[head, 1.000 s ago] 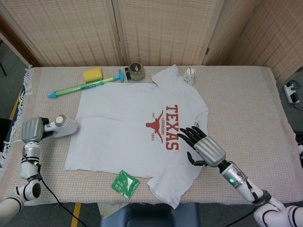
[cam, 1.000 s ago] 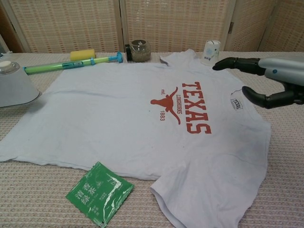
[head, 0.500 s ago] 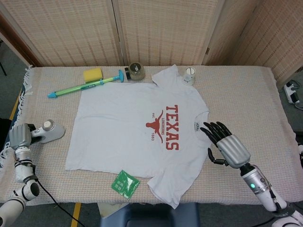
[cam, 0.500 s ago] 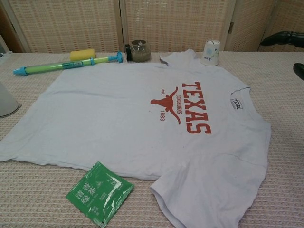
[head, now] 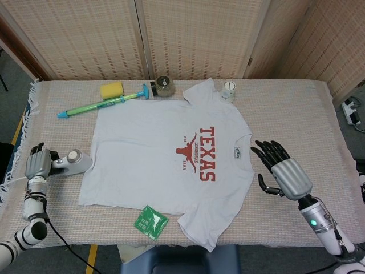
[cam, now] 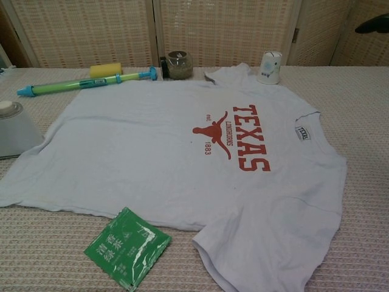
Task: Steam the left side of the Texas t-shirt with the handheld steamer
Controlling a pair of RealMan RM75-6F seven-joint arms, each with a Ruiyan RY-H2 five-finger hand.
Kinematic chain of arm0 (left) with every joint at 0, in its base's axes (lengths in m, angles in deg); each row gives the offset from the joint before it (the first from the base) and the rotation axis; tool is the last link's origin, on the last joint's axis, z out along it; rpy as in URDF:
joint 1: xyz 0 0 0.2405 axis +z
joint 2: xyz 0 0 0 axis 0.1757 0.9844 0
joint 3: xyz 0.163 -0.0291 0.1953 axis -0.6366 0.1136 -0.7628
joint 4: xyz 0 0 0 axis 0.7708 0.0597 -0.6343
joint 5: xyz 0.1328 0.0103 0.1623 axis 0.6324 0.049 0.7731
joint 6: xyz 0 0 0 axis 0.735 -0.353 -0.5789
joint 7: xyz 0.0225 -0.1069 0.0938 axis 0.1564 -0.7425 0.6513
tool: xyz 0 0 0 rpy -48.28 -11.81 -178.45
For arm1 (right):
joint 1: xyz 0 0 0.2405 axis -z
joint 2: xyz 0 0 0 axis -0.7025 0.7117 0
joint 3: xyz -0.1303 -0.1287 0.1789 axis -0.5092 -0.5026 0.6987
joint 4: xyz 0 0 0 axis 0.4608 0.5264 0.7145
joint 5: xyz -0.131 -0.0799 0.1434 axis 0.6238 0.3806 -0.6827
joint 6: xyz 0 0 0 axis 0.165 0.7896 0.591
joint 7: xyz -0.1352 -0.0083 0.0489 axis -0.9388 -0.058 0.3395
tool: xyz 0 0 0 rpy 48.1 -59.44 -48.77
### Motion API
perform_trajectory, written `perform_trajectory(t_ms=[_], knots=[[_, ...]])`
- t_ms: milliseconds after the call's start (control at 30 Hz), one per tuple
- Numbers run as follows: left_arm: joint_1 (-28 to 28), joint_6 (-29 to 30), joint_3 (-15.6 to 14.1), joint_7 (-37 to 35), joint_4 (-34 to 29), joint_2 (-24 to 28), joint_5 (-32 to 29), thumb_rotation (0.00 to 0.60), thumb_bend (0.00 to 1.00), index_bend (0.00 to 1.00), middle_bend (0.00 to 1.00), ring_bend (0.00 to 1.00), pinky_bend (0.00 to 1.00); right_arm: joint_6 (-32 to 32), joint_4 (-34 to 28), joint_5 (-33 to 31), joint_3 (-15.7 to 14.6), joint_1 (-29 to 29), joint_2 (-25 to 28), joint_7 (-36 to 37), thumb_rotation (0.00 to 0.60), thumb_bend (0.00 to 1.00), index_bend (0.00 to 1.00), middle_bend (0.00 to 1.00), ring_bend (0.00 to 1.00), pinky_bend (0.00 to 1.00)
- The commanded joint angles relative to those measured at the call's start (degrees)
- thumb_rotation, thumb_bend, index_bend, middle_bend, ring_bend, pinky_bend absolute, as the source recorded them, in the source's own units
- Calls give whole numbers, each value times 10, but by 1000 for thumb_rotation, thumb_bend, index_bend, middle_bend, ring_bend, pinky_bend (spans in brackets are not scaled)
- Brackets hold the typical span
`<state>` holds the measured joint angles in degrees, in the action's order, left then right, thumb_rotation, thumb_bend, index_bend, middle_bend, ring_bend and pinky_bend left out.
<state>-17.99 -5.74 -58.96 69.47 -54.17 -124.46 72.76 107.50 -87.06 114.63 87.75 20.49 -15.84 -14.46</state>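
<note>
The white t-shirt [head: 154, 154] with a red TEXAS print lies flat on the table, collar toward the right; in the chest view the t-shirt [cam: 152, 152] fills the middle. The white handheld steamer [head: 74, 161] sits just off the shirt's left hem, and my left hand [head: 37, 165] grips its handle. In the chest view the steamer [cam: 15, 129] shows at the left edge, beside the hem. My right hand [head: 282, 174] hovers with its fingers spread, holding nothing, to the right of the collar. Only a dark fingertip of the right hand [cam: 374, 24] shows in the chest view.
A green packet [head: 151, 221] lies at the shirt's near edge. Along the far side lie a green and blue tube [head: 102, 104], a yellow sponge [head: 112, 89], a small jar [head: 164, 87] and a white cup [head: 228, 91]. A woven cloth covers the table.
My right hand has drawn back off the shirt to the right. The left hand pulled the steamer leftward, then brought it back up to the shirt's left hem.
</note>
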Motion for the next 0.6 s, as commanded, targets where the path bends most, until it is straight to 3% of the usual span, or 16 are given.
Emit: perform_trajectory(t_ms=[33,267,367,600], knots=[[13,54,-5,39,-53,33,-7,600,14,0,0,0,86,2,3,0,2,3,0,3,200,631,0,0,0,0],[5,80,-13,73,-37,18,-26,600,0,0,0,0,46,8,12,5,9,8,-2,12,198,630,0,0,0,0],[1,109,-22,79,11,-5,-5,600,0,0,0,0,46,10,12,7,9,12,0,17,199,629,0,0,0,0],[22,120,-31,65,-44,38,7,600,0,0,0,0,43,10,8,5,12,18,7,18,198,629,0,0,0,0]])
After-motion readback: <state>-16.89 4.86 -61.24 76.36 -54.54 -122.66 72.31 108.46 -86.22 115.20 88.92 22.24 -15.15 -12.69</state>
